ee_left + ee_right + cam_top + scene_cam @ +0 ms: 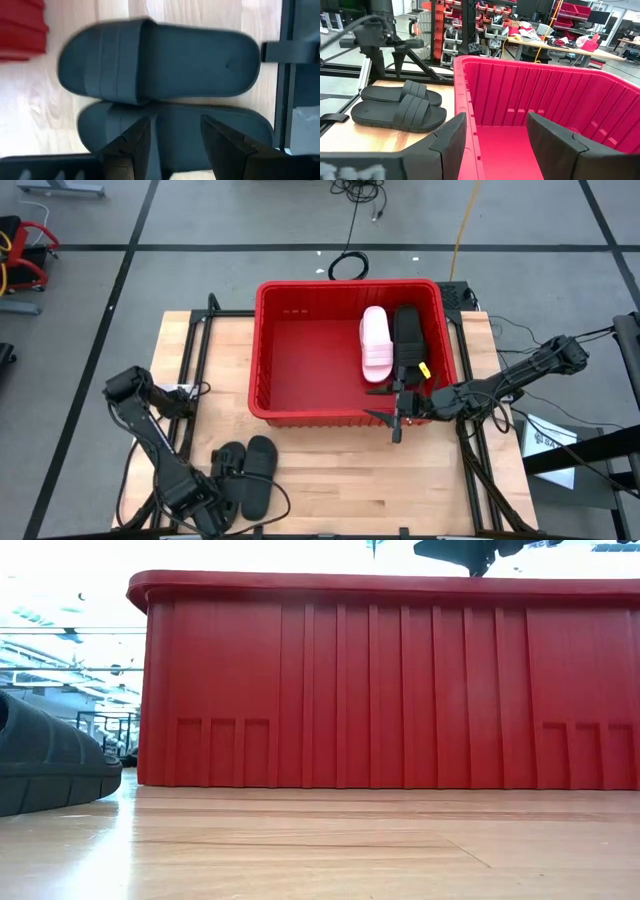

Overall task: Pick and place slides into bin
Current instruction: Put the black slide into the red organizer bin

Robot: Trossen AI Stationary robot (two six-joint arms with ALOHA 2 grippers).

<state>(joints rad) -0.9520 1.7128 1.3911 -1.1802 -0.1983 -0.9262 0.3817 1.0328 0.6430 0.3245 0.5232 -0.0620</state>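
Observation:
Two black slides lie side by side, soles down, on the wooden table at the near left point(258, 475); they also show in the left wrist view point(160, 57) and the right wrist view point(400, 112). My left gripper point(175, 140) is open, its fingers hovering over the slide closer to the left edge point(175, 122). The red bin point(300, 405) stands at mid-table. A pale pink slide point(376, 345) and a black slide point(407, 340) lie in its right part. My right gripper point(495, 140) is open and empty above the bin's near rim point(395, 415).
Black metal rails run along the table's left point(190, 380) and right point(470, 440) sides. Bare wood lies between the bin and the near edge point(350, 480). In the low view the bin's wall point(400, 690) fills most of the picture, with one black slide point(50, 765) at the left.

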